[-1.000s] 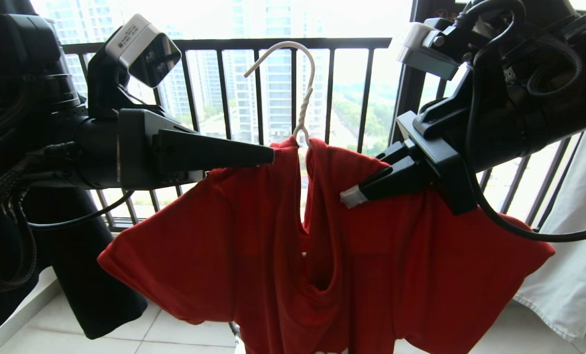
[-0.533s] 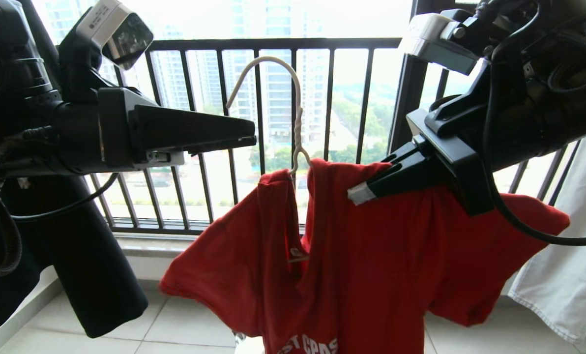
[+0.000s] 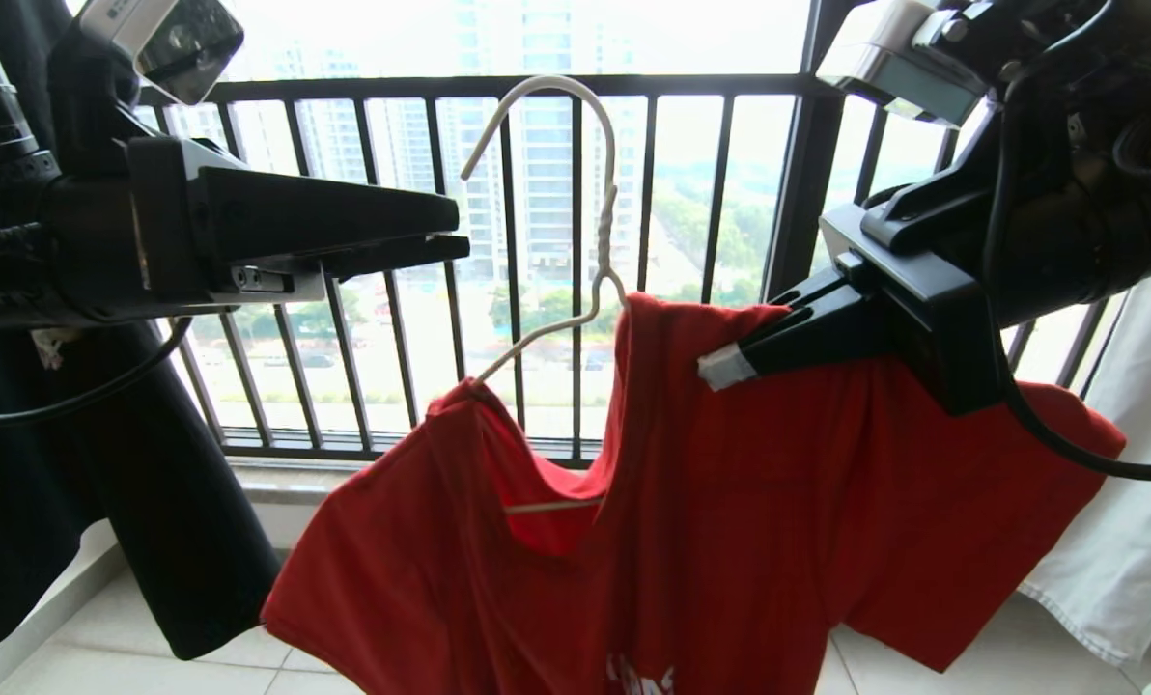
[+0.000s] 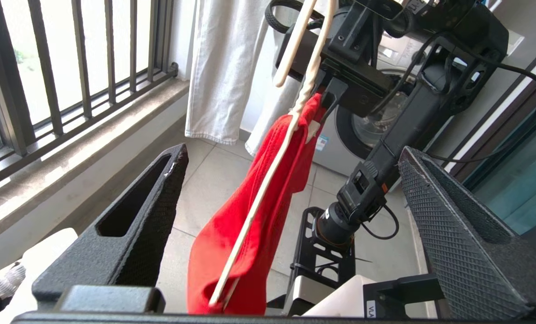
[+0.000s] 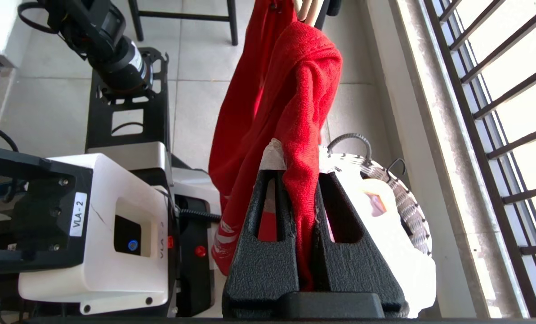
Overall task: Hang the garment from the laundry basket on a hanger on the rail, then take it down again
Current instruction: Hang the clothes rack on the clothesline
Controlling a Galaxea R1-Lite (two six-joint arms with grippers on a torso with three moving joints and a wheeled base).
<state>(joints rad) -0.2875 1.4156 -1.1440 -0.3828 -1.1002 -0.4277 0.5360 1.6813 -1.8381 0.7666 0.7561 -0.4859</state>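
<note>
1. Right arm: reaches in from the upper right of the head view, wrist angled down toward the middle of the scene.
2. Right gripper (image 3: 730, 365): fingers pressed together on a fold of the garment (image 3: 730, 502) at its right shoulder; the red cloth is pinched between the two black fingers in the right wrist view, beside a strip of pale tape on one tip.
3. Left arm: extends level from the left edge of the head view, raised to about the height of the hook.
4. Left gripper (image 3: 460, 236): fingers spread wide, holding nothing, clear of the cloth and off to the left of the hanger (image 3: 590, 241).
5. Garment: red T-shirt, hanging in mid-air in front of the dark window railing (image 3: 537, 87); right shoulder held high, left shoulder slid partway down the sloping wire; a few white letters show at its lower edge.
6. Hanger: thin whitish wire, hook free and upright, left limb bare, crossbar visible inside the neck opening.
7. Laundry basket (image 5: 407, 202): on the floor below, white woven rim, dark wire handles.
</note>
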